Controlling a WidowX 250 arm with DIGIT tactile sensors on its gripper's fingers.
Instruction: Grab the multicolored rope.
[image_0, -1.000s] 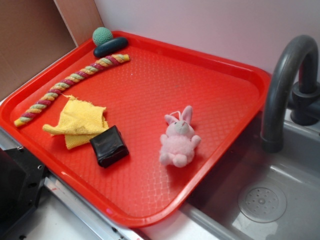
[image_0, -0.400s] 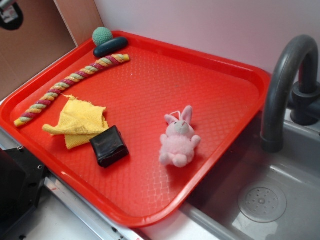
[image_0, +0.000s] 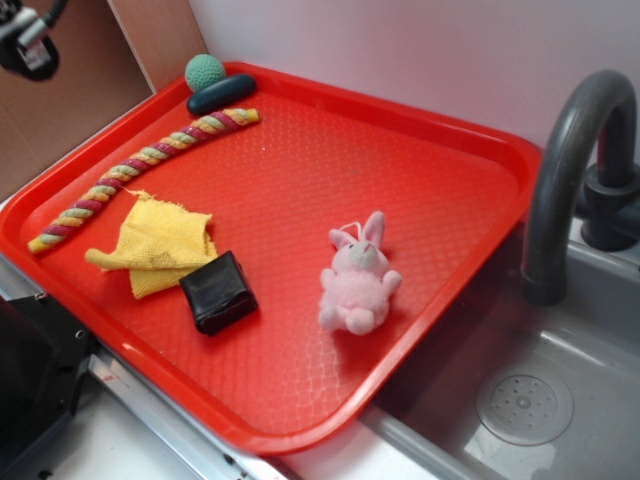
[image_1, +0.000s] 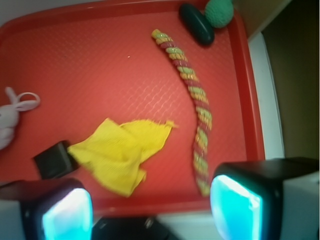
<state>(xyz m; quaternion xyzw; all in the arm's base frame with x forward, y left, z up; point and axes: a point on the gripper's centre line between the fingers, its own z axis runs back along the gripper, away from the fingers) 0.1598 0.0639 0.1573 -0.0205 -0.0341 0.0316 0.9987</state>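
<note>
One target: your goal is the multicolored rope (image_0: 140, 166), lying untouched on the red tray (image_0: 430, 190).
Rope position: it runs in a shallow curve along the tray's left rim, from the lower left of the exterior frame up toward the top centre; in the wrist view it arcs down the right side of the frame.
Neighbours: its upper end sits just beside the dark oblong object (image_0: 221, 93) and near the green ball (image_0: 205, 72); the yellow cloth (image_0: 160, 243) lies close beside its lower half, a corner almost touching it. The black block (image_0: 219, 291) and pink bunny (image_0: 358, 280) are well apart from it.
Gripper: you see the gripper (image_1: 150, 212) high in the upper left of the exterior frame, off the tray; its two pads (image_1: 235, 207) frame the bottom of the wrist view.
Jaws: spread wide, holding nothing.
Step in hand: approach, by my reading.
Doing it well: aim for the rope's middle stretch, clear of the cloth corner and the dark object. Turn the jaws so they straddle the rope across its width, then descend low enough to pinch the soft twist without scraping the tray.
Risk: a grasp near the lower end could snag the cloth.
</note>
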